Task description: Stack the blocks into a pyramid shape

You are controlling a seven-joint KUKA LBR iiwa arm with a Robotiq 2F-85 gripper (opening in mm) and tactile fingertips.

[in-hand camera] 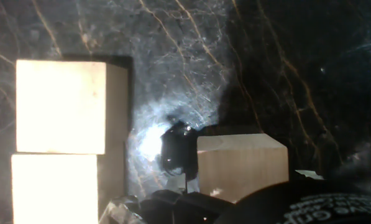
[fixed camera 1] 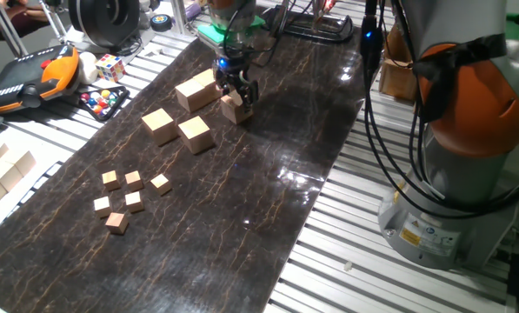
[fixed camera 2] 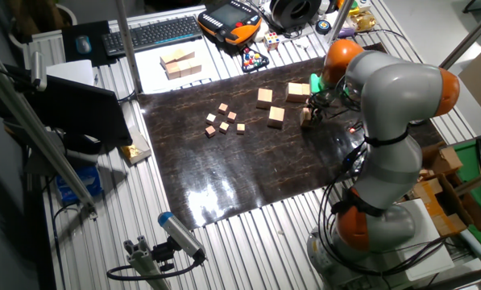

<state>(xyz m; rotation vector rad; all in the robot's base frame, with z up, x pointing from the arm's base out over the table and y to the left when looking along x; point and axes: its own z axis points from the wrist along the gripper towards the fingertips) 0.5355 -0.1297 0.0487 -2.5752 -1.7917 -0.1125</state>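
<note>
The gripper (fixed camera 1: 238,94) has its fingers open around one block (fixed camera 1: 236,108), low over the dark mat (fixed camera 1: 268,209), just right of the joined pair of blocks (fixed camera 1: 196,90). I'd keep it level and set it flush beside that pair. It is a cube with no long axis, its faces slightly skewed to the pair's.

A dark marbled mat (fixed camera 1: 242,200) covers the ribbed metal desk (fixed camera 1: 398,278); beyond the mat's far edge lies a keyboard (fixed camera 2: 155,32), and glare patches show on the mat
</note>
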